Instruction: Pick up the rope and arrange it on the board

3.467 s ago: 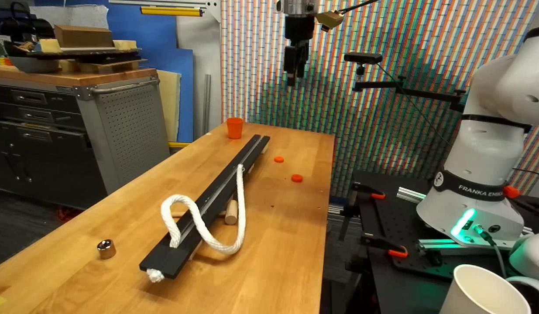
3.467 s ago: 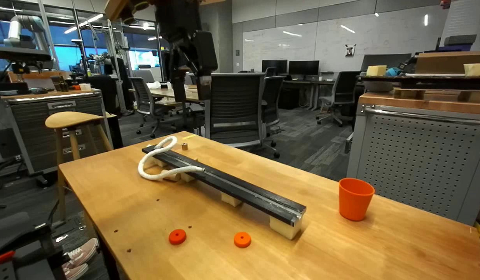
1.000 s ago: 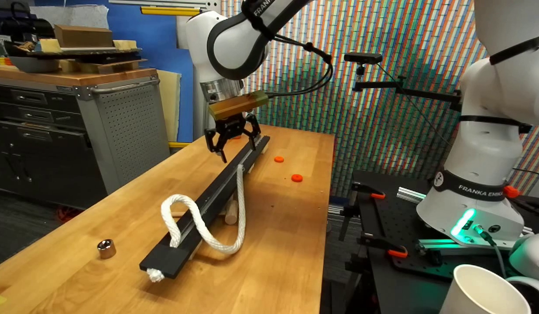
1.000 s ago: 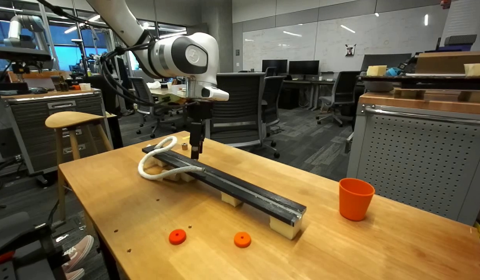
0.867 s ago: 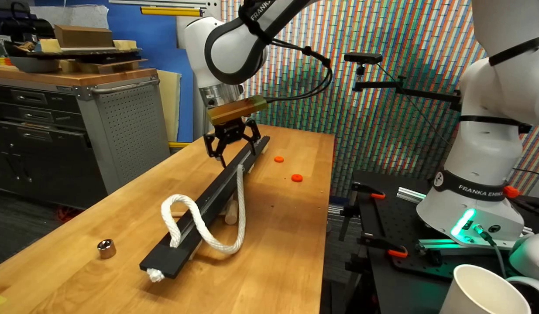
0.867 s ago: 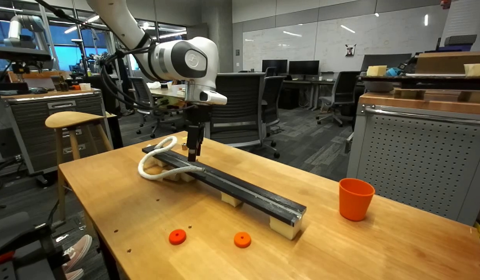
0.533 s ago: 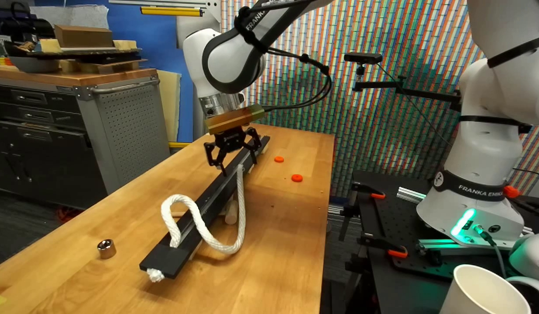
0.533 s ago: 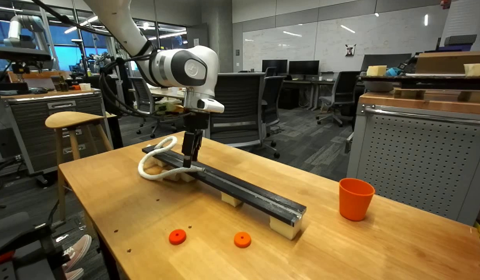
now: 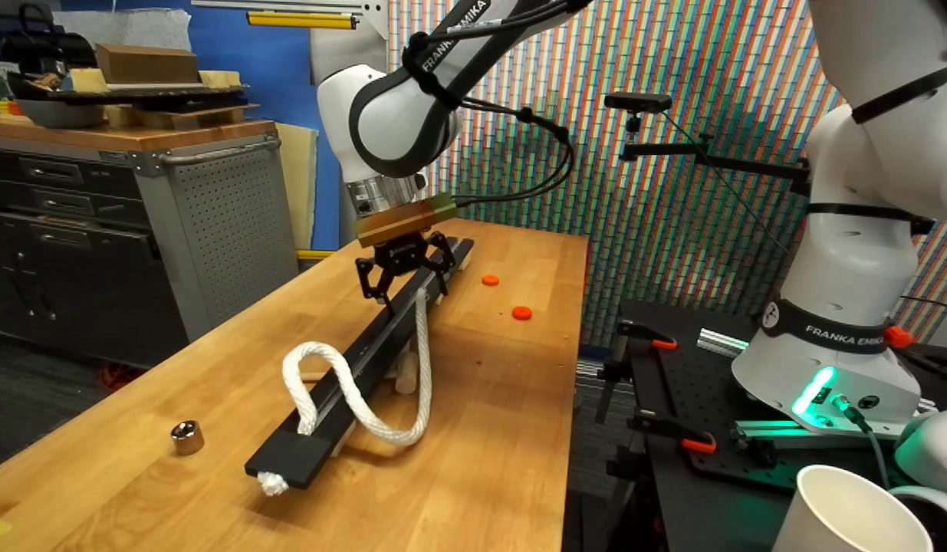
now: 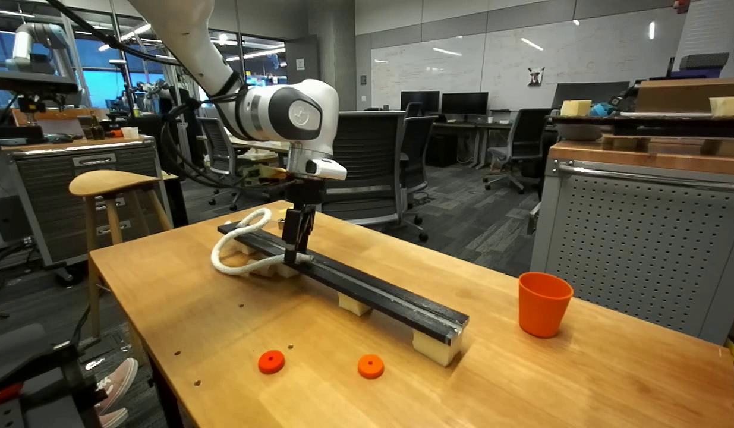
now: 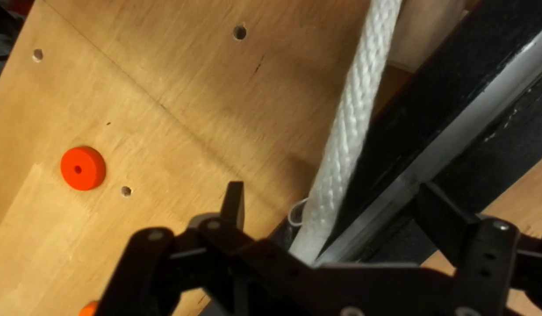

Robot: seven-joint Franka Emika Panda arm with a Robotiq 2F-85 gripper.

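From left in an exterior view, a metal cylinder (image 9: 187,438) sits on the wooden worktop (image 9: 504,429), well apart from the robot's hand (image 9: 417,302) and nearer the viewer. A white rope (image 9: 425,376) snakes across the near part of a black board (image 9: 383,337), on the viewer's side of the hand, save its far end, directly beneath. The hand hangs low over the board, its two fingers (image 11: 232,204) spread wide, one on either side of the rope in the wrist view; whether they touch anything cannot be told. Right of the hand lie two orange discs (image 9: 490,280), with the robot's base (image 9: 830,368) and a pale cup (image 9: 849,514) farther right.
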